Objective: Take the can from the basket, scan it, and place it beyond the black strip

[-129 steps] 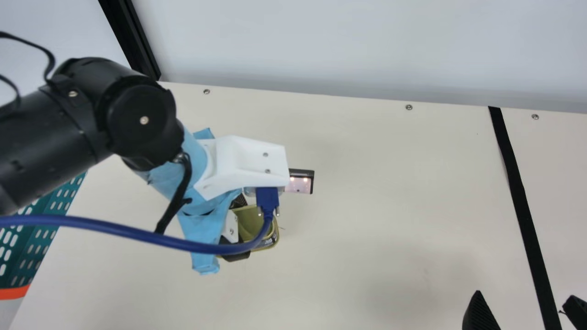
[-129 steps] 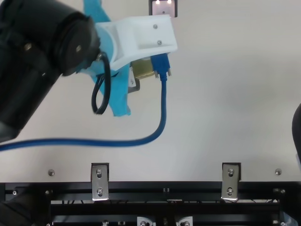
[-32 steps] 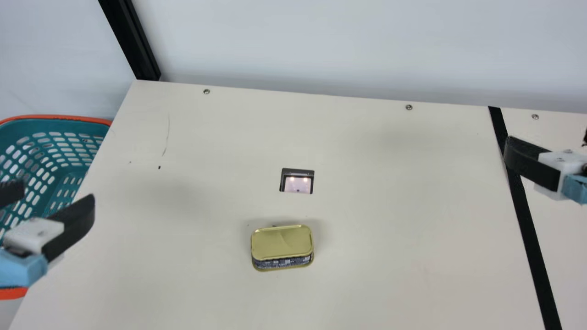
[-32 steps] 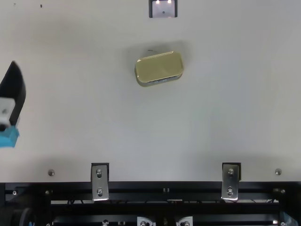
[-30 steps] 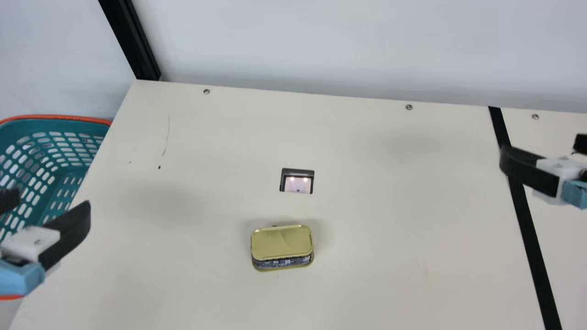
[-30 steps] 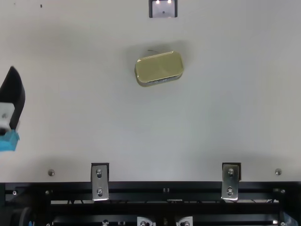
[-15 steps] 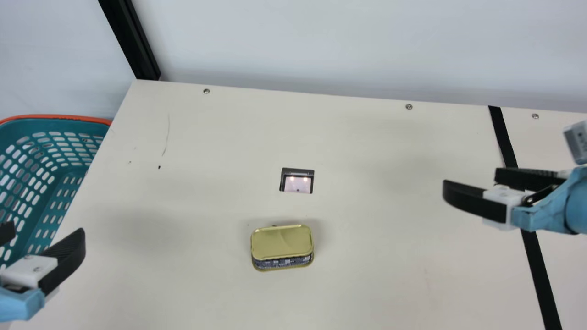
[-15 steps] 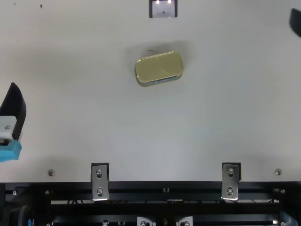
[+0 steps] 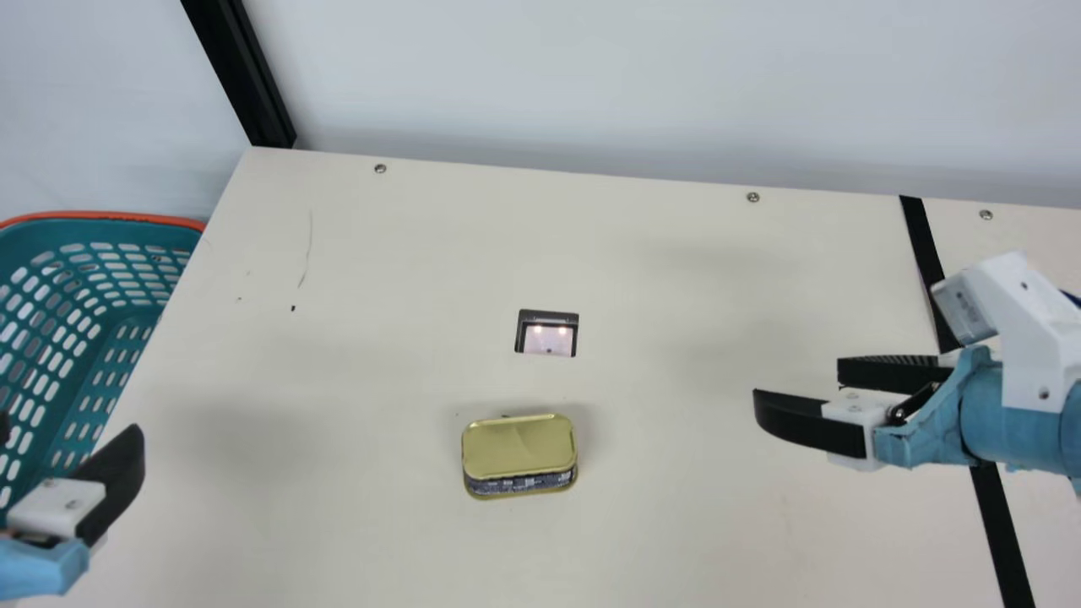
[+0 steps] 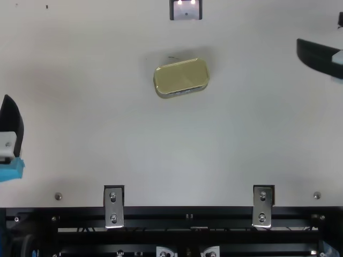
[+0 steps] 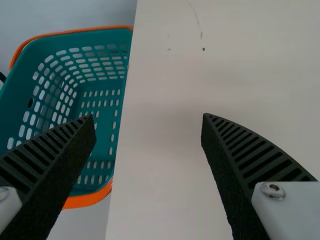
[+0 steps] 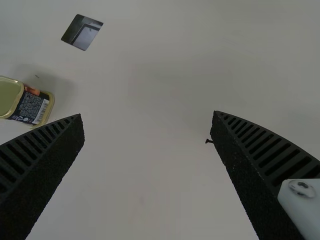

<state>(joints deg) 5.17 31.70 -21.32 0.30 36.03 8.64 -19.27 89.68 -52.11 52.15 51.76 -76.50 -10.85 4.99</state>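
The can point(image 9: 518, 449) lies flat on the desk point(image 9: 659, 523) near the scanner window point(image 9: 548, 339), apart from the open left claw point(image 11: 148, 118) and open right claw point(image 9: 799, 382); likely stiff, light and slick, it is best grasped by its long sides.

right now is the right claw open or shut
Open: the right claw has its two ribbed fingers spread wide apart, with bare tabletop showing between them.

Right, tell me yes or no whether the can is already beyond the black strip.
No, in the main view the can lies on the near side of the black strip, below the scanner window.
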